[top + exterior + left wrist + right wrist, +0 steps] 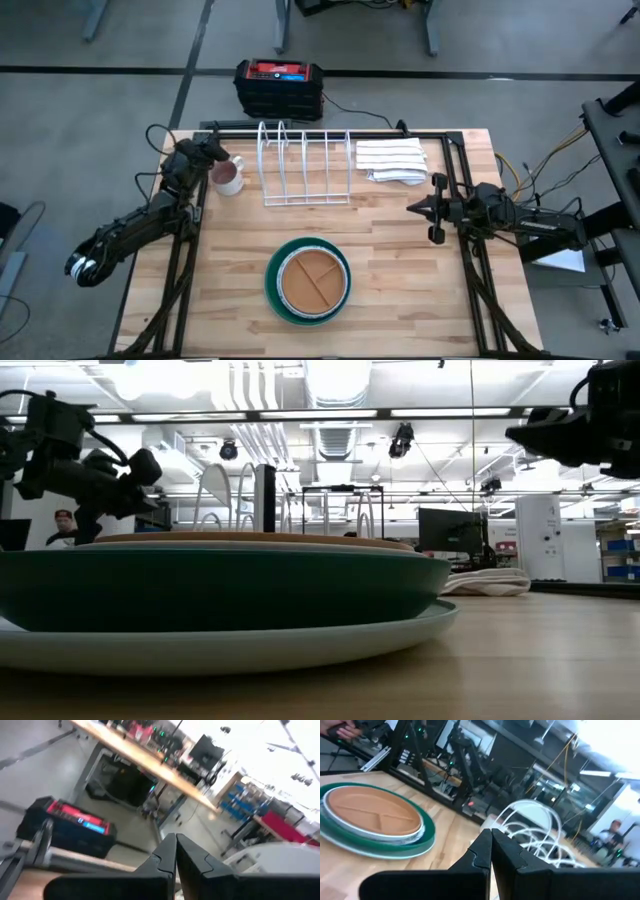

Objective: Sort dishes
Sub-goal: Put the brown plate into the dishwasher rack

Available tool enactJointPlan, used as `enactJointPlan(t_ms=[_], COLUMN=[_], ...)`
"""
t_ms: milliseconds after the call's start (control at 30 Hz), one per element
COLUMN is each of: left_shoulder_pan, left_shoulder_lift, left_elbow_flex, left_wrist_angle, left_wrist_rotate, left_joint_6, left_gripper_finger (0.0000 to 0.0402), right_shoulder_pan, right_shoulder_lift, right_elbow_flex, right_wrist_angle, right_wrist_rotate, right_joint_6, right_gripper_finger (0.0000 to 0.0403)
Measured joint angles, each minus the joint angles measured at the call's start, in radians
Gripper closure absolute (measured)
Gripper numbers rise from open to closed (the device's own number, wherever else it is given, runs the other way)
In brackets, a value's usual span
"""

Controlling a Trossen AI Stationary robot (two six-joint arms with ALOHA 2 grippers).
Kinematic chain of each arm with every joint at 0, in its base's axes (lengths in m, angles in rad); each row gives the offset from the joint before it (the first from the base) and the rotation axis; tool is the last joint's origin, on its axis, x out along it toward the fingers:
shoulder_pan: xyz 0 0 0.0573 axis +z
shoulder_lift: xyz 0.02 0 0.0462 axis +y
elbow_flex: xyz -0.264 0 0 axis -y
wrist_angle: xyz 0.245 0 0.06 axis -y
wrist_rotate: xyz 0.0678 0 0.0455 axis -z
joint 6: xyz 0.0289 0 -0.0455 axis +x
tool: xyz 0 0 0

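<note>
A stack of round plates (pixel 308 281) sits near the table's front middle: a brown divided plate (pixel 372 811) on top, a dark green plate (pixel 220 590) and a pale mint one (pixel 300 645) under it. My left gripper (pixel 216 151) is shut and empty at the far left, above a pinkish mug (pixel 229 177). My right gripper (pixel 412 209) is shut and empty at the right, pointing toward the table's left.
A white wire dish rack (pixel 306 165) stands at the far middle. A folded white striped cloth (pixel 392 160) lies to its right. A black and red box (pixel 279 87) stands on the floor behind the table. Bare wood lies left and right of the stack.
</note>
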Motion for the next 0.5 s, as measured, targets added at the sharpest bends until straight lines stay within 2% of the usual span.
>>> enactJointPlan(t_ms=[167, 367, 500], left_shoulder_pan=[0.000, -0.006, -0.036], left_shoulder_lift=[-0.032, -0.061, -0.072], left_elbow_flex=[0.033, 0.111, 0.204], left_wrist_angle=[-0.050, -0.117, -0.213], left_wrist_rotate=[-0.009, -0.025, -0.033], left_joint_6=[-0.025, -0.213, -0.264], left_gripper_finger=[0.0401, 0.0401, 0.0401], right_shoulder_pan=[0.000, 0.000, 0.000], right_shoulder_lift=[0.000, 0.000, 0.000], right_elbow_flex=[0.000, 0.000, 0.000], right_wrist_angle=[0.006, -0.001, -0.001], right_wrist_rotate=[0.008, 0.104, 0.114], right_joint_6=[0.065, 0.203, 0.170], right_gripper_finger=[0.0403, 0.0403, 0.0403])
